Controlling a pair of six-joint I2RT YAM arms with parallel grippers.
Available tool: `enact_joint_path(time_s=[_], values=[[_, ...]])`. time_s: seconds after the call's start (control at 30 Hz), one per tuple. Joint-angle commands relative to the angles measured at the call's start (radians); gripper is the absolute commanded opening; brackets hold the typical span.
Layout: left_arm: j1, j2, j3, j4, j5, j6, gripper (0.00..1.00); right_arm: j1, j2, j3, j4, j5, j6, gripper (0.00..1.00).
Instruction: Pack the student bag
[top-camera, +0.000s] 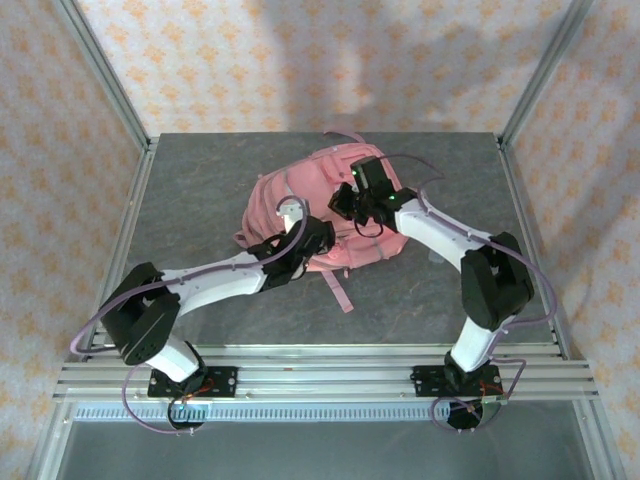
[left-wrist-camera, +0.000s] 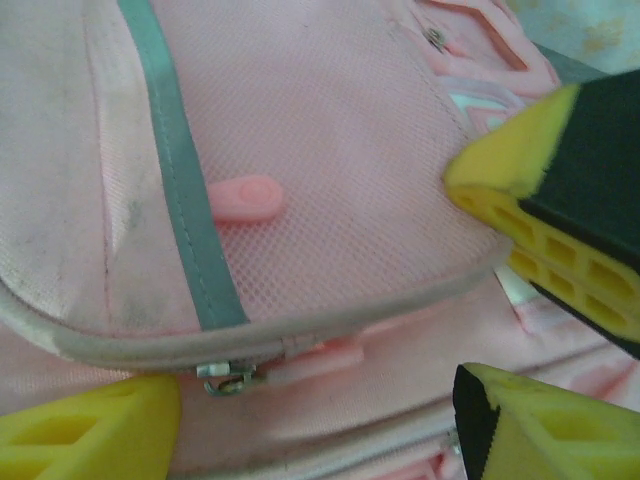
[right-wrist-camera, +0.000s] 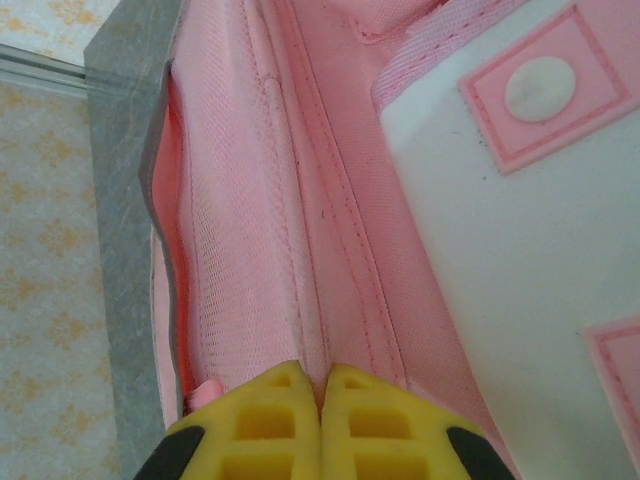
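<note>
1. Between the near rail (top-camera: 320, 365) and the student bag (top-camera: 300, 195), the table (top-camera: 200, 190) is bare. One strap (top-camera: 338, 288) trails from the bag toward the rail.
2. On the bag's near side, the left fingers (left-wrist-camera: 90, 430) stand wide apart over a front pocket and hold nothing. Its zip pull (left-wrist-camera: 228, 378) sits at the end of a seam that looks closed.
3. Over the bag's middle, the right fingers (right-wrist-camera: 275, 420) are pressed together, apparently pinching a fabric fold.
4. Nothing to pack lies around the bag, so packing looks barely begun, with opening the bag likely the step in hand.
5. Beyond the bag the table runs bare to its far edge. The frame posts (top-camera: 535, 80) stand well apart from the bag, but the two arms crowd each other above it.
</note>
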Motion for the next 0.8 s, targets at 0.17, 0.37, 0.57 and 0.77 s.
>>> enact_joint_path(time_s=[0.17, 0.37, 0.57, 0.77], values=[[0.009, 0.108, 0.092, -0.09, -0.185, -0.057, 0.65, 0.029, -0.139, -0.012, 0.185, -0.085, 0.03, 0.0], [0.075, 0.091, 0.068, -0.048, -0.133, -0.045, 0.19, 0.036, -0.156, -0.021, 0.181, -0.082, 0.014, 0.0], [0.127, -0.03, -0.035, -0.023, -0.031, 0.02, 0.0, 0.018, -0.146, -0.028, 0.165, -0.073, 0.0, 0.0], [0.225, -0.163, -0.125, -0.074, 0.171, 0.111, 0.0, 0.002, -0.14, -0.028, 0.141, -0.067, -0.019, 0.0]])
